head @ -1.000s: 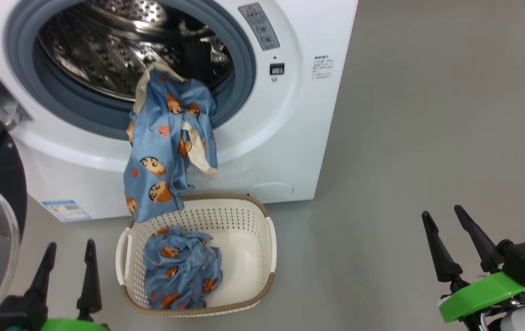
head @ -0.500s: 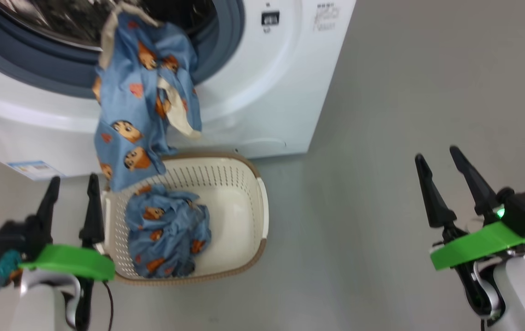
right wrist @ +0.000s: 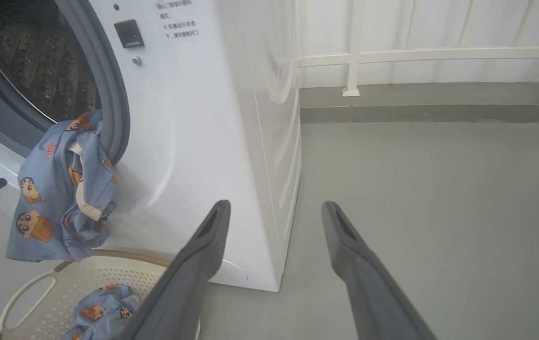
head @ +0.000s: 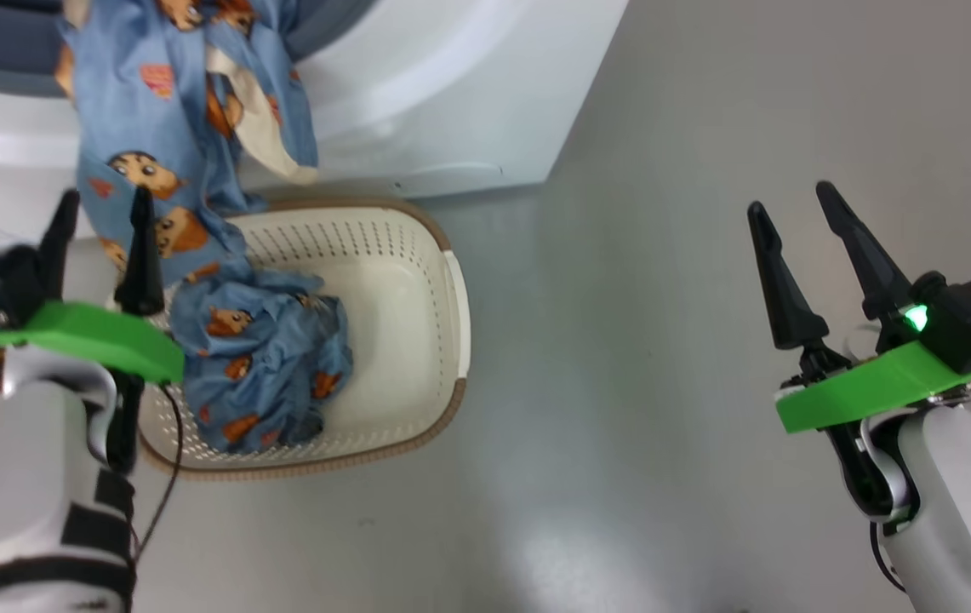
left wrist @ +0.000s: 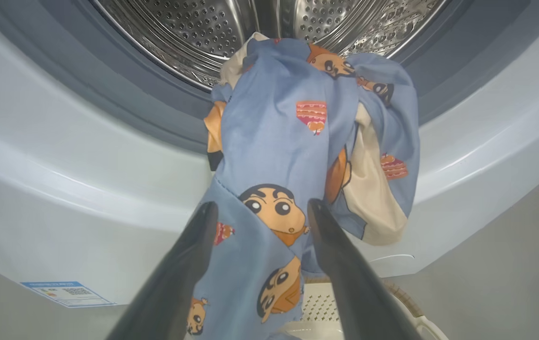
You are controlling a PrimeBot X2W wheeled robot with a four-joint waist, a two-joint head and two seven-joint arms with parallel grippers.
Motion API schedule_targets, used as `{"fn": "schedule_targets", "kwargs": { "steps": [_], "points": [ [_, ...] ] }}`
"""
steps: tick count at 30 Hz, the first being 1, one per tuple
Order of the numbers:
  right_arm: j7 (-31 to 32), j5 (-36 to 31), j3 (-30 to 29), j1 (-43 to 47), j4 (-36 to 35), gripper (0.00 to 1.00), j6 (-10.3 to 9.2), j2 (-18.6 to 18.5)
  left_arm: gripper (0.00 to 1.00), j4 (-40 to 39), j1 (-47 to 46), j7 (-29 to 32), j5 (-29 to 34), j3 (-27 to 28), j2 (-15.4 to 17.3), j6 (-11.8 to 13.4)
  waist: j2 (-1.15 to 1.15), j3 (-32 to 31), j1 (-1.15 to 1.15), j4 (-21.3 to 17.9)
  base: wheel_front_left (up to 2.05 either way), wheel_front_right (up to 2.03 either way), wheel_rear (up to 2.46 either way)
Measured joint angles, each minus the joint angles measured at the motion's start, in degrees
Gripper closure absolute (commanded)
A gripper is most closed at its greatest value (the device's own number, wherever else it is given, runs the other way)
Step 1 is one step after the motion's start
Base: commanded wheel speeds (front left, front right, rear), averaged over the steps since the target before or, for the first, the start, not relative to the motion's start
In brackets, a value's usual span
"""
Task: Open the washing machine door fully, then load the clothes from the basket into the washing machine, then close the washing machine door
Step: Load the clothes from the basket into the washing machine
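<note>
The white washing machine (head: 451, 102) stands open, its steel drum (left wrist: 193, 28) bare. One of the clothes, a blue cartoon-print garment (left wrist: 274, 141) with a cream piece, hangs from the drum's lip down the front to the basket (head: 417, 255). A second blue garment (head: 264, 366) lies crumpled in the basket's left half. My left gripper (head: 102, 200) is open at the basket's left rim, pointing at the hanging garment's lower part, which shows between its fingers (left wrist: 262, 205). My right gripper (head: 791, 200) is open over bare floor, far right of the basket. The washing machine door is out of view.
Grey floor (head: 638, 383) spreads to the right of the machine and basket. In the right wrist view a low kerb and a white railing (right wrist: 354, 56) run along the far wall. A small blue label (left wrist: 61, 293) sits low on the machine's front.
The head camera has tilted down, so the whole scene slid up the picture. My left gripper has come forward and right, up to the hanging garment. Both grippers stayed open.
</note>
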Motion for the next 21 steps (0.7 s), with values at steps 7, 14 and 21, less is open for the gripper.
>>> {"fn": "schedule_targets", "kwargs": {
  "steps": [7, 14, 21],
  "points": [
    [0.0, -0.91, 1.24, -2.2, -0.18, 0.0, 0.0, 0.73, 0.0, 6.8, -7.31, 0.0, -0.93, -1.46, 2.35, 0.0, 0.0, 4.45, 0.0, -1.68, 0.0, 0.0, 0.0],
    [0.0, -0.91, 1.8, -3.1, -0.2, 0.0, 0.0, 0.97, 0.0, 11.77, -12.59, 0.0, -2.33, -4.67, 3.69, 0.0, 0.0, 6.93, 0.0, -3.64, 0.0, 0.0, 0.0],
    [0.0, -0.98, 2.38, -3.36, -0.35, 0.0, 0.0, 1.22, 0.0, 12.15, -15.29, 0.0, -6.43, -8.7, 3.98, 0.0, 0.0, 8.53, 0.0, -4.77, 0.0, 0.0, 0.0]
  ]
}}
